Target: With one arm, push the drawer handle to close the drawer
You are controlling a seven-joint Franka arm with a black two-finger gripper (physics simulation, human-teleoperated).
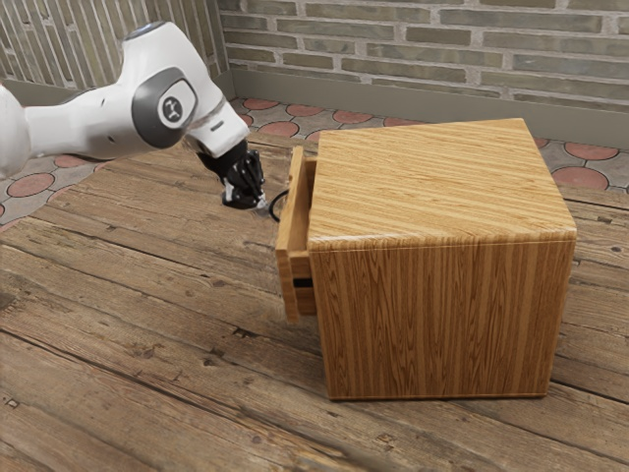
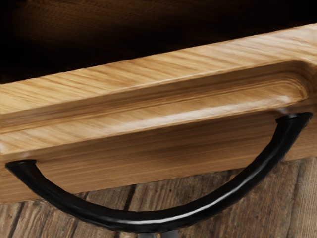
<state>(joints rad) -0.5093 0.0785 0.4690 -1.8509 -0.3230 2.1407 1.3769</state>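
Across the back of the exterior view, a brick wall (image 1: 423, 44) rises behind paving (image 1: 278, 129) of reddish discs set in grey. Weathered planks form the surface (image 1: 157, 334), which carries a pale wooden cabinet (image 1: 442, 324) with a flat top and striped grain. A white arm (image 1: 88, 123) enters from the exterior view's left and slopes down toward the cabinet. The drawer (image 1: 290, 236) stands partly open, its front well clear of the cabinet body and facing the exterior view's left; the wrist view records a dark interior behind that front. The end effector (image 1: 261, 205), black, is angled downward just beside the handle; whether it stands apart or together cannot be determined. The handle (image 2: 148, 218), a black curved bar, is attached to the drawer front at both ends, with its bow reaching out toward the end effector. Contact between the two cannot be confirmed.
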